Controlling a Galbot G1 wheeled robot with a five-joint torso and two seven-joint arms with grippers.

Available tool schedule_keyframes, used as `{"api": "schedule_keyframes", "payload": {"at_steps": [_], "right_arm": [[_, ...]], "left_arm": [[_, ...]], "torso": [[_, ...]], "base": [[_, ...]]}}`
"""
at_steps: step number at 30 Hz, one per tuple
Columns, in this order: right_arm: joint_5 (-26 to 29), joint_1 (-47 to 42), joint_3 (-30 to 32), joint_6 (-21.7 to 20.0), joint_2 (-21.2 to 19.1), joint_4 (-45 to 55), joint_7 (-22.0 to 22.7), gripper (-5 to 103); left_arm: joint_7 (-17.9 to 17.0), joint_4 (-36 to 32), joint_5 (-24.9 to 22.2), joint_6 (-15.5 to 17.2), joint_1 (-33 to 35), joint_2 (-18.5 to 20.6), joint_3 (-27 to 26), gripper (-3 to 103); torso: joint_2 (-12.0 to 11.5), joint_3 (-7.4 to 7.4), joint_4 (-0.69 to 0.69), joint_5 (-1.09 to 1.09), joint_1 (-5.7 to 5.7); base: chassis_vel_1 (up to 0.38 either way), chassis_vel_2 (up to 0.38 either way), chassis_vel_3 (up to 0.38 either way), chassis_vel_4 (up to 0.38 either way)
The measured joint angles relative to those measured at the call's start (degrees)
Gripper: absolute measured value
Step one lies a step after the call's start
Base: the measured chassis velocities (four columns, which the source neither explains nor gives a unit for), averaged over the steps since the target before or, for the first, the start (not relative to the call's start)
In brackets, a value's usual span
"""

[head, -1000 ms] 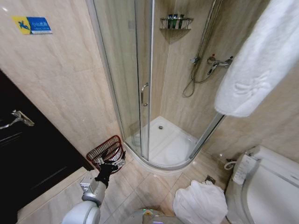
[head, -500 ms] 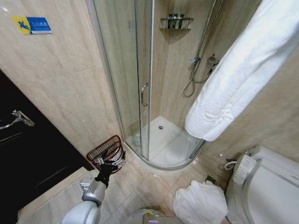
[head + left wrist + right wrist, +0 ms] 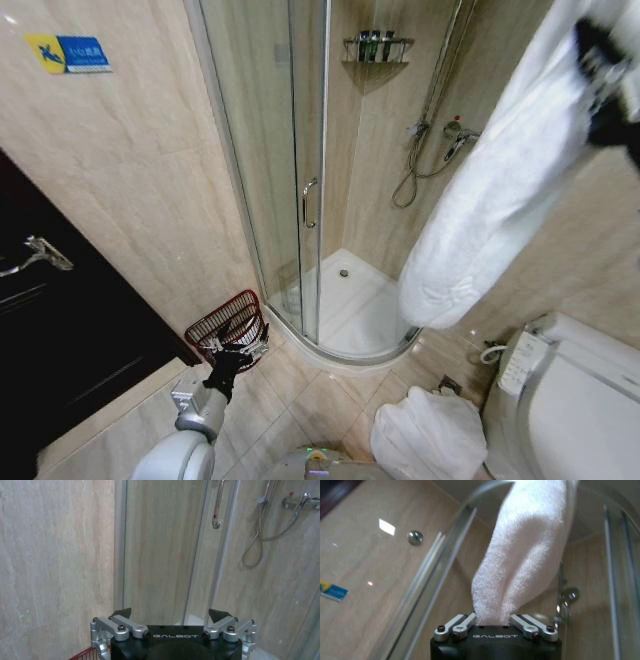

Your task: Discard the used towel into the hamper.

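While the right end effector (image 3: 494, 624) is clamped on the thick white terry towel (image 3: 490, 190), holding it high at the right, the cloth hangs long beside the glass shower enclosure (image 3: 300, 170). The round reddish-brown wire hamper (image 3: 226, 322) sits on the floor far left, where the left end effector (image 3: 170, 617) hovers, jaws apart. The trailing end could snag the enclosure or drape outside the hamper's rim.

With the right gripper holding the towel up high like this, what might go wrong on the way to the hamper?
1. The towel hangs long from the right gripper, so its tail may drag over the shower door edge.
2. The hamper is small and leans by the wall, with the left gripper at its rim; the bulky towel could drape over that gripper or tip the hamper.
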Motion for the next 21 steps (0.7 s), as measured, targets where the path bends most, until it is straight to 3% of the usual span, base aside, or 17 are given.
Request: {"api": "schedule_keyframes", "payload": {"at_steps": [6, 21], "right_arm": [[-6.2, -7.1, 0.0, 2.3, 8.2, 0.1, -4.3, 12], [-10.8, -15.1, -1.1, 4.6, 18.6, -0.1, -8.2, 12]], "left_arm": [[0.0, 0.0, 0.0, 0.0, 0.0, 0.0, 0.0, 100], [0.0, 0.0, 0.0, 0.0, 0.0, 0.0, 0.0, 100]], "torso": [[0.0, 0.0, 0.0, 0.02, 0.0], [0.0, 0.0, -0.01, 0.04, 0.0]], "base": [[0.0, 0.0, 0.0, 0.0], [0.0, 0.0, 0.0, 0.0]]}}
